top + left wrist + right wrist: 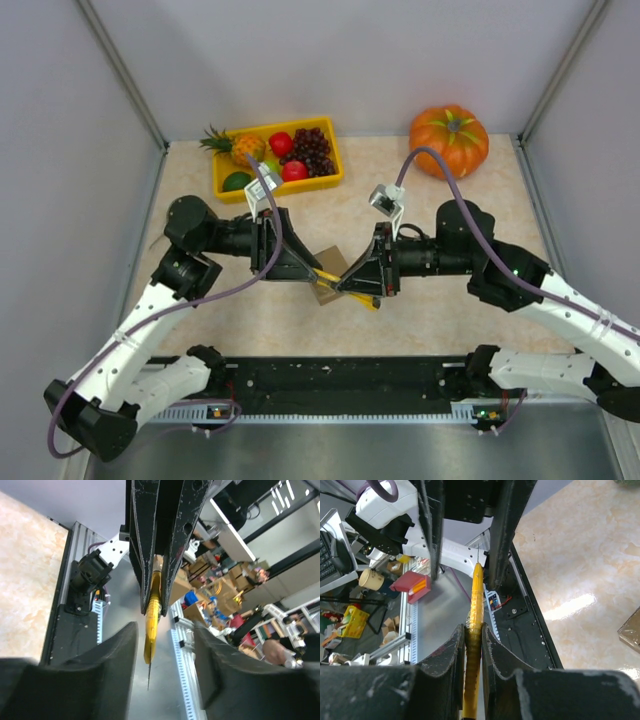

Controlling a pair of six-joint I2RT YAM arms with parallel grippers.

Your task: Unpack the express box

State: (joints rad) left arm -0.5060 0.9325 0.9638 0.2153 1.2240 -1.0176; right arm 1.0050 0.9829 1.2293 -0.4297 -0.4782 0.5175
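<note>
The express box is a small brown cardboard box on the table between the two arms, partly hidden under the grippers. One corner shows in the right wrist view. My right gripper is shut on a yellow utility knife and holds it above the box, with the blade end pointing at my left gripper. My left gripper is open. The knife and its thin blade tip hang between the left fingers, touching neither.
A yellow fruit tray with several fruits stands at the back left. An orange pumpkin stands at the back right. A black rail runs along the near edge. Grey walls close the sides and back.
</note>
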